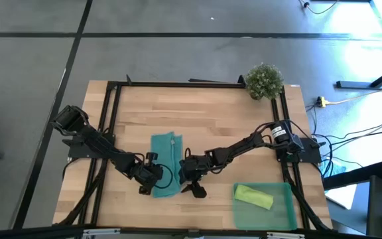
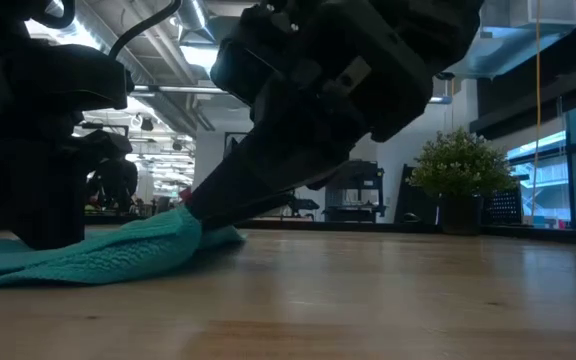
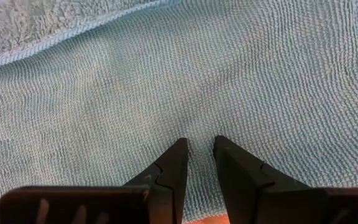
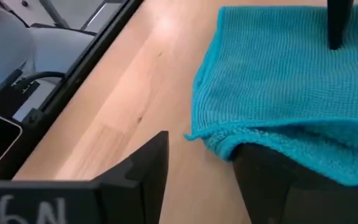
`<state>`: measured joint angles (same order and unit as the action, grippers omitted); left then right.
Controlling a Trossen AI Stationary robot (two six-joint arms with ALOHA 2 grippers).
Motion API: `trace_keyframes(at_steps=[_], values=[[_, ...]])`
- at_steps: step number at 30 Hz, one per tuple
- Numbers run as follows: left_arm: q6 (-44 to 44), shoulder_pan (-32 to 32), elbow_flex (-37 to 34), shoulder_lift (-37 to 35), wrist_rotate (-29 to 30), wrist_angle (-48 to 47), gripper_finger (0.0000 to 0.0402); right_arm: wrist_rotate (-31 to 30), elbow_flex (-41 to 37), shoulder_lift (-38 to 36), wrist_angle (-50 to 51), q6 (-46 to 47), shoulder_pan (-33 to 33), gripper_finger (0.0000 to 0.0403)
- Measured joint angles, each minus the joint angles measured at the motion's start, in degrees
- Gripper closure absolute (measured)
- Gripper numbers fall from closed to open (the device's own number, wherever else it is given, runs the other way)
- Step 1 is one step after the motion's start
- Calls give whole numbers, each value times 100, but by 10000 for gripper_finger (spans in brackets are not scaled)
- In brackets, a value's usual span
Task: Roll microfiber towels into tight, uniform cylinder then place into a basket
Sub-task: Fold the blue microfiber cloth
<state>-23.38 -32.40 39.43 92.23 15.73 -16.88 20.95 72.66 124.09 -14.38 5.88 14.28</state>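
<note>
High view: teal towel [image 1: 166, 161] lies flat on the wooden table [image 1: 211, 113], near the middle, long side running away from the front edge. My left gripper [image 1: 152, 178] sits on the towel's near-left part, my right gripper [image 1: 191, 180] at its near-right edge. Lime green towel [image 1: 253, 196] is already rolled and lies inside the basket [image 1: 285, 214] at the table's front right corner. Small plant [image 1: 264, 81] stands at the far right corner, well apart from everything.

Left wrist view: my fingers [image 3: 173, 168] rest on the teal weave, tips close together with a narrow gap, a bit of cloth showing between them; cannot tell if they actually pinch it.

Right wrist view: my right fingers [image 4: 145, 168] are spread apart, one on bare wood just beside the towel's folded corner, the other tucked under the doubled-up edge. The left arm's fingertip shows farther off, on the cloth.

Low view: teal towel bunched low on the table, right arm angled down onto it.
</note>
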Motion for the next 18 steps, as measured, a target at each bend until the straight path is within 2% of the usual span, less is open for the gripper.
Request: trace_keyframes(at_steps=[6, 12, 18], values=[[0, 0, 0, 0, 2, 0, 321, 1024, 2, -2, -202, 1, -17, 231], [1, 0, -5, -42, 17, -10, 321, 1022, 2, -2, -129, 144, -11, 231], [76, -116, 58, -497, 142, -498, 321, 1008, 2, -2, -33, 204, 11, 231]])
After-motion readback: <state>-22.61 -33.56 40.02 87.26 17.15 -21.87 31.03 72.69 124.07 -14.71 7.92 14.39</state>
